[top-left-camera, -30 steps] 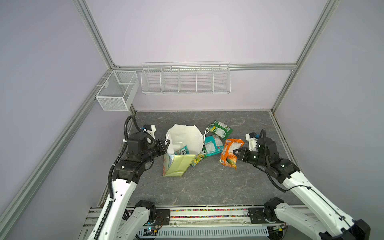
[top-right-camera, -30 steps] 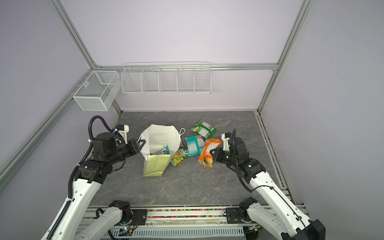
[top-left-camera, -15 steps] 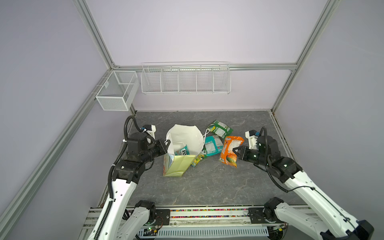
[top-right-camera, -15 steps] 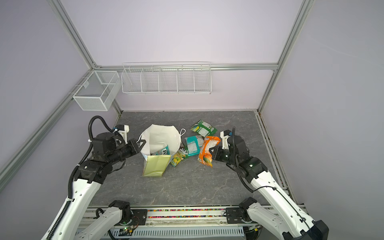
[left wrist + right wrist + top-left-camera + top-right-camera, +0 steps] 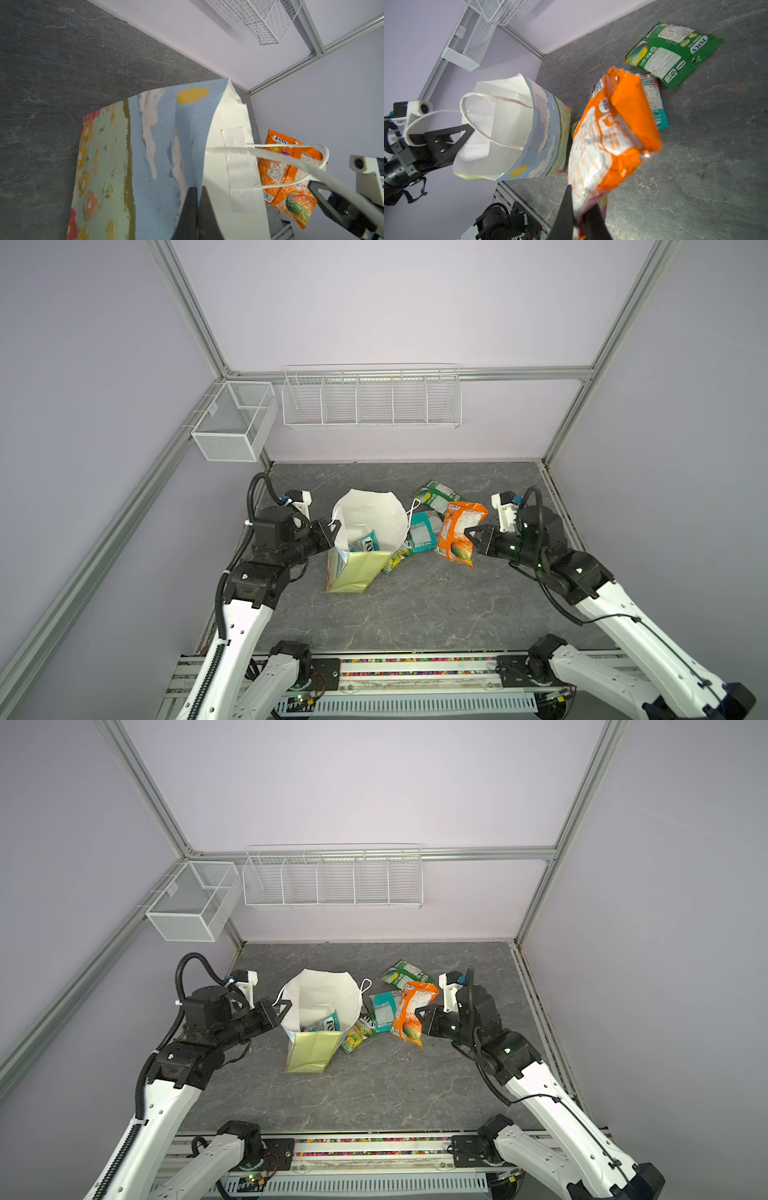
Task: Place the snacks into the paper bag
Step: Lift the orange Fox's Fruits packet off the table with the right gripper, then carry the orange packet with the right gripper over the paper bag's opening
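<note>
the paper bag [image 5: 359,570] stands up on the gray tabletop [image 5: 415,605], a bit left of the middle. its top is wide open and the inside is white. its near side is pale yellow-green. the left wrist view shows a painted face on the bag [image 5: 155,145], with blue sky, white clouds and a yellow sun.

the left fingers [image 5: 191,199] are closed tight on the bag's left top edge, with the paper pinched between them. in both top views they [image 5: 330,531] reach in from the left. a white cord handle [image 5: 431,116] loops over them.

the right fingers [image 5: 566,207] are closed on one end of the orange packet [image 5: 612,133]. the packet [image 5: 457,526] looks lifted off the tabletop. it is to the right of the bag and not in it.

one teal fox's packet [image 5: 365,541] sits inside the bag, down by the near wall.

three more snacks lie on the tabletop to the right of the bag. the yellow-green packet [image 5: 395,562] touches the bag's right bottom corner. the teal packet [image 5: 422,531] lies between the bag and the orange packet, and the orange one covers part of it. the green packet [image 5: 436,495] lies flat farther back, near the bag's other cord handle [image 5: 411,510].

two white wire baskets [image 5: 370,398] hang on the walls, well apart from the snacks.
</note>
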`<act>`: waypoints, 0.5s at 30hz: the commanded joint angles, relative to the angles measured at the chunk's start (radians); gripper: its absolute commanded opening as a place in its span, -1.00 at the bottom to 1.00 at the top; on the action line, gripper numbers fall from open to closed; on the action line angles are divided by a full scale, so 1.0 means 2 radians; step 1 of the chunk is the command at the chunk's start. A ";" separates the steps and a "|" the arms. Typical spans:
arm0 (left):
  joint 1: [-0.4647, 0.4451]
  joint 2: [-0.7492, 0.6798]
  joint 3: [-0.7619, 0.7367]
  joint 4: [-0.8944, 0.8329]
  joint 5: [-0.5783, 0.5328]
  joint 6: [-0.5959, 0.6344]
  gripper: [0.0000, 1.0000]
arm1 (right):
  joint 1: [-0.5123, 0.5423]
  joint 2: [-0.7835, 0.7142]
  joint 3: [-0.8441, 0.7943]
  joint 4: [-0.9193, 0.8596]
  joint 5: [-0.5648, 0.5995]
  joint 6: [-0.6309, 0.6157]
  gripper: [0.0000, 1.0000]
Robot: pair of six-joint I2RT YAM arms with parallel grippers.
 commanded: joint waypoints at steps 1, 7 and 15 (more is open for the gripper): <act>-0.002 -0.009 -0.005 0.019 0.007 -0.003 -1.00 | 0.007 -0.007 0.023 0.017 0.004 -0.012 -0.86; -0.002 -0.012 -0.008 0.021 0.009 -0.004 -1.00 | 0.013 -0.002 0.044 0.014 0.004 -0.017 -0.87; -0.002 -0.018 -0.011 0.021 0.011 -0.007 -1.00 | 0.023 0.004 0.075 0.012 0.004 -0.020 -0.86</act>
